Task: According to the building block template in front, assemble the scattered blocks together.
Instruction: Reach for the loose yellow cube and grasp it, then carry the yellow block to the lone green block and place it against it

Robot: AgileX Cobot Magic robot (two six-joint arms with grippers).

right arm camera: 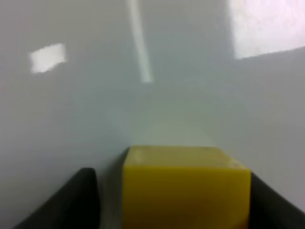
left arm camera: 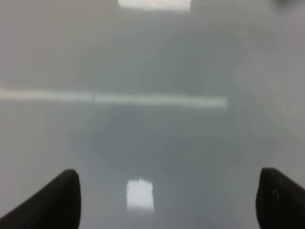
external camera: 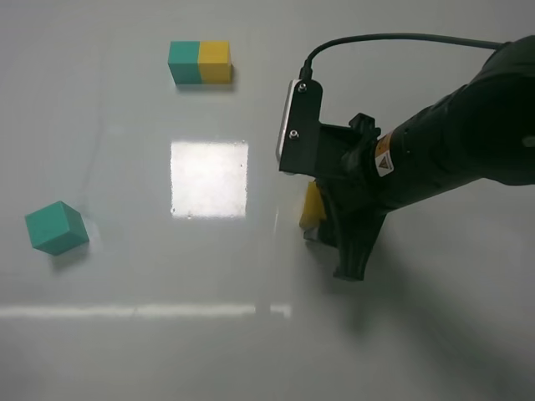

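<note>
Grey table (external camera: 125,351), yellow cube (external camera: 311,206) half-hidden under right end effector (right arm camera: 178,205)

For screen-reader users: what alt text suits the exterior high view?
A black right gripper straddles a yellow matte cube on a grey table. A teal-green matte cube sits far left; the teal-and-yellow two-cube template bar lies at top.

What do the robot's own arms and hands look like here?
The right arm is bulky matte black, with a small orange warning sticker near the wrist. A silver-edged black camera plate with two screws sits there, fed by a black cable. The right hand and left hand show plain black fingers.
</note>
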